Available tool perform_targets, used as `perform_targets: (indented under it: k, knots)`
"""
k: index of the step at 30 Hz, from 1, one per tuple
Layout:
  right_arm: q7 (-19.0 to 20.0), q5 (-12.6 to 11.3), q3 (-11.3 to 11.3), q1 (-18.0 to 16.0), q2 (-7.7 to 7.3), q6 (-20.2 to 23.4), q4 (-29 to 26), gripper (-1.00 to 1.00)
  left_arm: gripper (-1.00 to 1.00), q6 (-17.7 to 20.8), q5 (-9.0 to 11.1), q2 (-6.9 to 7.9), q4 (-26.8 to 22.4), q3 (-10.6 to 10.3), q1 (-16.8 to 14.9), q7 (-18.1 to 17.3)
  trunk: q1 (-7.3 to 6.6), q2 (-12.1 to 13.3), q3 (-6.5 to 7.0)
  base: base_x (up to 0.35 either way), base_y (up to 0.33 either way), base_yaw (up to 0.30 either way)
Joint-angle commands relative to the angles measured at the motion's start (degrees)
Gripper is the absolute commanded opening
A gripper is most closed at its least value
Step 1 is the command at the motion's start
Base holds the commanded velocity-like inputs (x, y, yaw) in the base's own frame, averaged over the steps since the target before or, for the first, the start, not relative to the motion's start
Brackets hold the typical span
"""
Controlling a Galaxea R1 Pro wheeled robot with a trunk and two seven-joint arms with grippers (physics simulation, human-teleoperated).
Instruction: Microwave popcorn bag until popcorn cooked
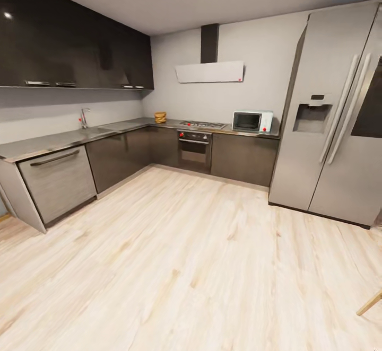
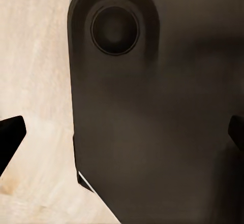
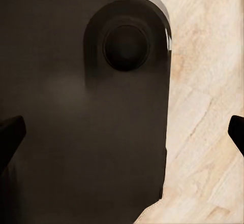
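Pale wood floor (image 1: 180, 266) lies nearest. Both wrist views: left hand (image 2: 122, 132) and right hand (image 3: 122, 132) released, fingertips wide apart over dark robot base. Popcorn bag (image 1: 160, 117) on far counter (image 1: 63, 140); microwave (image 1: 252, 121) beside fridge (image 1: 334, 117).

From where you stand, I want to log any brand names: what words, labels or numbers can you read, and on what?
None can be read.
popcorn bag: too far away; no label readable.
microwave: no legible markings, only a red dot.
fridge: dispenser panel blurred, no readable text.
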Motion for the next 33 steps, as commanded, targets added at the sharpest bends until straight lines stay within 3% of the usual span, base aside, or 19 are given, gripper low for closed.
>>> perform_targets:
  k: [1,14,33]
  knots:
    - [0.0,0.0,0.0,0.0,0.03,-0.2,0.0,1.0,1.0,0.0,0.1,-0.01,0.0,0.0,0.0,0.1,0.03,0.0,-0.04,0.322,0.0,-0.275]
    - [0.0,-0.1,0.0,0.0,0.08,-0.3,0.0,1.0,1.0,0.0,0.1,-0.01,0.0,0.0,0.0,0.1,0.03,0.0,-0.04,0.322,0.0,-0.27]
    - [0.0,0.1,0.0,0.0,0.08,-0.2,0.0,1.0,1.0,0.0,0.1,-0.01,0.0,0.0,0.0,0.1,0.03,0.0,-0.04,0.323,0.0,-0.01]
